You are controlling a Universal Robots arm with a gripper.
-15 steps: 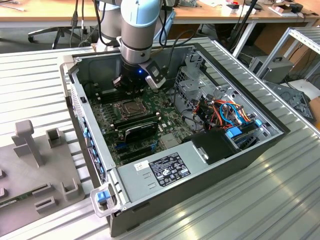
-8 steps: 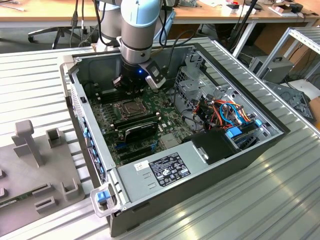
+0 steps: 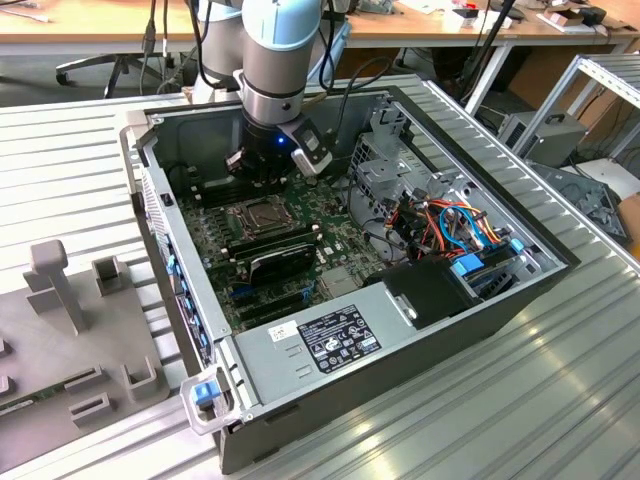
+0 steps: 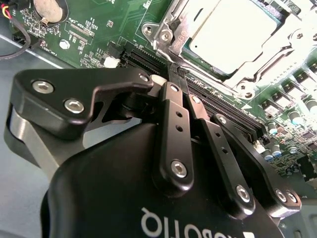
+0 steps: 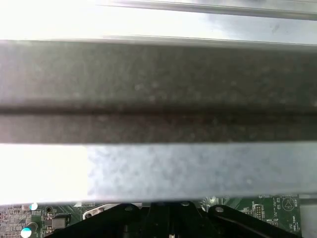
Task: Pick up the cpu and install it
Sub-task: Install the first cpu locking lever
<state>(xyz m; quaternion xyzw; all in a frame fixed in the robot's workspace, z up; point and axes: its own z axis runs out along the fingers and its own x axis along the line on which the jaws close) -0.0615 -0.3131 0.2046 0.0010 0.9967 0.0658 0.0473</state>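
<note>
the gripper point(image 4: 174, 79) has its jaws clenched together, empty. just beyond their tips the cpu point(image 4: 233, 29) lies in the socket point(image 4: 237, 82): light, stiff, fragile; take it by the edges.

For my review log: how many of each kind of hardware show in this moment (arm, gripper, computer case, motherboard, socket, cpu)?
robot arm: 1
gripper: 1
open computer case: 1
motherboard: 1
socket: 1
cpu, lying in the socket: 1
Total: 6
</note>
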